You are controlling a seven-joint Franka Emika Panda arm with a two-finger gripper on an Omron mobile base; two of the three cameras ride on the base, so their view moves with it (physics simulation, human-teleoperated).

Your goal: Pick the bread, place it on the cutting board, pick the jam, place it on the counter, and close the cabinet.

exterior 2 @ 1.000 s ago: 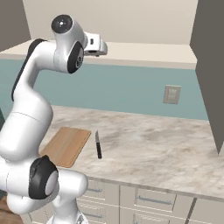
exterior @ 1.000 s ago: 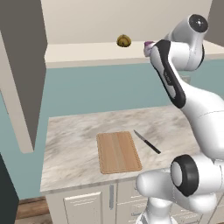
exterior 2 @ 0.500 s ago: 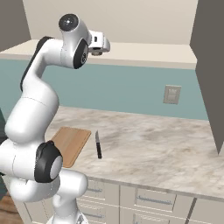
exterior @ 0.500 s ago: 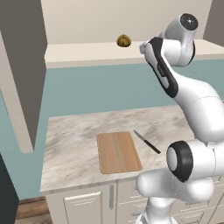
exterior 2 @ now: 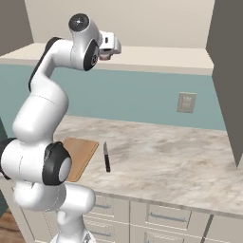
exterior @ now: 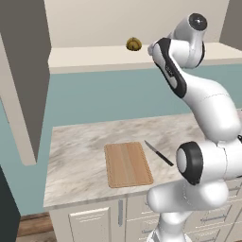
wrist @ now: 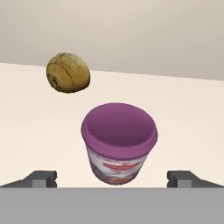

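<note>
Golden-brown bun (wrist: 68,72) with dark crust lines and squat purple jam jar (wrist: 119,142) on the cream cabinet shelf (wrist: 26,127), jar nearer. End effector (wrist: 113,178) spread wide before the jar, gripping nothing. Below, marbled bench (exterior: 80,153) with wooden cutting board (exterior: 127,164), black knife (exterior: 159,153), teal wall (exterior: 113,97).

Bread (wrist: 68,72): round golden-brown bun on the cabinet's (exterior: 28,71) cream shelf. Jam (wrist: 118,142): squat purple jar, upright, near the bun. Cutting board (exterior: 128,164): striped light wood, flat on the marbled table (exterior: 75,151). Cabinet doors open.
</note>
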